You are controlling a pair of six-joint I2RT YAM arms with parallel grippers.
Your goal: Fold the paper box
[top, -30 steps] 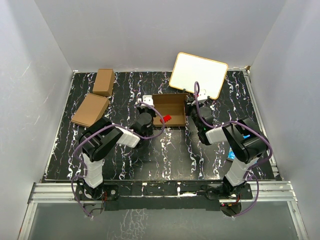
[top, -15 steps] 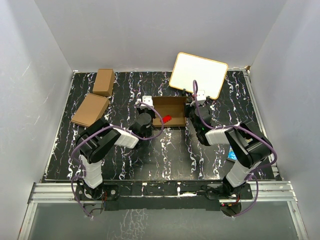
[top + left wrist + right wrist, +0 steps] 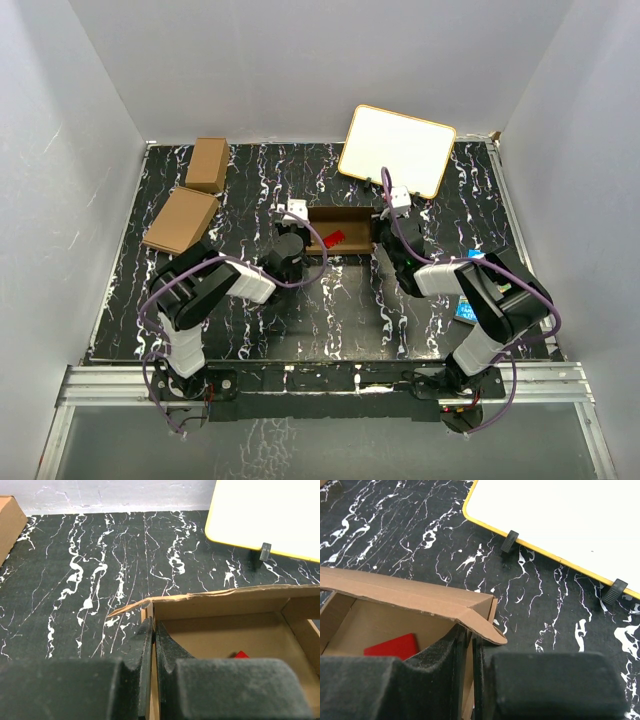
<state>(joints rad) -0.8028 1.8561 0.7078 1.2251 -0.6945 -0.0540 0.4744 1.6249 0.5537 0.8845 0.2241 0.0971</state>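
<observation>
The paper box [image 3: 352, 217] lies open at mid-table, a shallow brown cardboard tray with a red piece [image 3: 333, 237] inside. My left gripper [image 3: 298, 226] is shut on the box's left side wall; in the left wrist view the fingertips [image 3: 153, 622] pinch the thin cardboard edge beside the box's corner [image 3: 150, 611]. My right gripper [image 3: 384, 222] is shut on the right side wall. In the right wrist view its jaws [image 3: 468, 636] clamp the wall under a bent corner flap [image 3: 482, 625], with the red piece [image 3: 392, 645] just inside. The box's back wall [image 3: 405, 596] leans inward.
A yellow-rimmed whiteboard [image 3: 398, 150] leans at the back right, close behind the box. Two other brown cartons [image 3: 208, 164] [image 3: 181, 220] sit at the back left. A small blue object [image 3: 465, 308] lies by the right arm. Grey walls close in the black marbled table [image 3: 330, 300].
Both grippers have drawn back toward the arm bases with the box's side walls in them. The box's back wall has come up and forward, so the box looks narrower from above.
</observation>
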